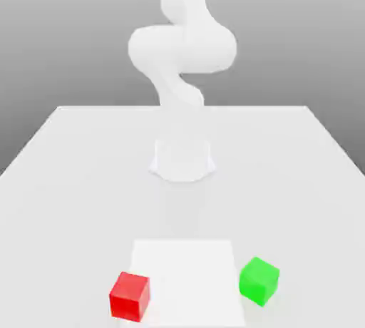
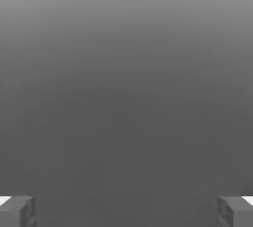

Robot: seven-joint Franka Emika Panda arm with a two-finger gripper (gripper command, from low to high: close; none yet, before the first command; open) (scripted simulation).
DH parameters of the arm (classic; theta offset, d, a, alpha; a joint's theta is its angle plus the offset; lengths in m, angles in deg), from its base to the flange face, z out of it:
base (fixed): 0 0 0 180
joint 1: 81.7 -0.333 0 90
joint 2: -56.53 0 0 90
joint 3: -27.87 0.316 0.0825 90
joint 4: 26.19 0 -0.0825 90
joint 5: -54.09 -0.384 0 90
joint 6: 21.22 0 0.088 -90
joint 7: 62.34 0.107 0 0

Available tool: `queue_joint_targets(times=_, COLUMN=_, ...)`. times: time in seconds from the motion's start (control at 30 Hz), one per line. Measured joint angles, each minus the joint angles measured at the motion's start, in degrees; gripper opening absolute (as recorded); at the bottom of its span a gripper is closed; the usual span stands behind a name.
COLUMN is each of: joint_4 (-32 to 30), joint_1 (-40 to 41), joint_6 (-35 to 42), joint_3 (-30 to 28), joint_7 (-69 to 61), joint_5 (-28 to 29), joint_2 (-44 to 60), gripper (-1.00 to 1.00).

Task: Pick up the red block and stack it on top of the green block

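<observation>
Blocks: one red block point(image 1: 130, 296), one green block point(image 1: 259, 281)

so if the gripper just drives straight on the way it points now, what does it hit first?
Nothing visible: in the hand view the open gripper faces plain grey, with no block between its fingers. The way looks free, though depth is unclear.

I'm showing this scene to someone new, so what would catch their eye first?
Two small matte cubes stand out on the pale table: the bright red block near the front at the exterior view's left, and the bright green block apart from it at the right. Behind them rises the white robot arm; in the hand view its open gripper holds nothing.
</observation>
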Motion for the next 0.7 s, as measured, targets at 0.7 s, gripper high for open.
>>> queue_joint_targets(times=0.7, joint_4=-8.61, joint_1=3.99, joint_6=-17.26, joint_3=-4.07, joint_7=1.57, joint_5=-1.87, joint_2=43.98, gripper=0.00)
